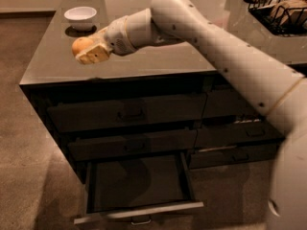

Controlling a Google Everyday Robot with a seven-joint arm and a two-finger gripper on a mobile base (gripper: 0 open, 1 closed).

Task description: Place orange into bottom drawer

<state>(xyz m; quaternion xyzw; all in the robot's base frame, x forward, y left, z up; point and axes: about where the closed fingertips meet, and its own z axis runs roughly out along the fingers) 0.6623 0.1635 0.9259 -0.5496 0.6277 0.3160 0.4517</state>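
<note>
A: The orange (80, 45) is riding at ten o'clock in the view, pinched between the fingers of the gripper (91, 51), and it's hanging over the left end of the countertop (144, 56).

B: So I'm reading this as the carry step. The grasp looks done, the placing isn't.

A: Agreed. The bottom drawer (139, 181) is standing pulled out at six o'clock, its dark floor showing nothing inside.

B: The next move is calling for a swing out past the counter edge toward five o'clock, then a long drop into that opening.

A: The white bowl (80, 17) at eleven o'clock is looking empty too.

B: The wire basket (268, 13) at one o'clock is holding pale brownish things, and I can't tell what they are.
</note>
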